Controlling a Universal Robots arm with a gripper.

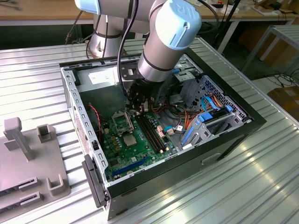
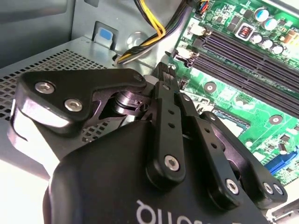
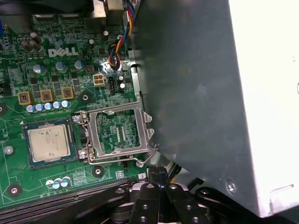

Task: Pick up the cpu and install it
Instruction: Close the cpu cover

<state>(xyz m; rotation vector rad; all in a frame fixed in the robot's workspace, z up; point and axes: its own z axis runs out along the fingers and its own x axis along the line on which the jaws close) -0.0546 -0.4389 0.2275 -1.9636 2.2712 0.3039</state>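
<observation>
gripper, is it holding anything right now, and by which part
Nothing is held: the gripper is shut with nothing in it, and the cpu lies in its socket on the motherboard.

The ribbed metal table [image 1: 261, 182] carries the open computer case [image 1: 219, 149] directly beneath the gripper [image 1: 135, 108]. A grey fixture [image 1: 32, 163] lies well apart from the gripper, toward the exterior view's left.
</observation>
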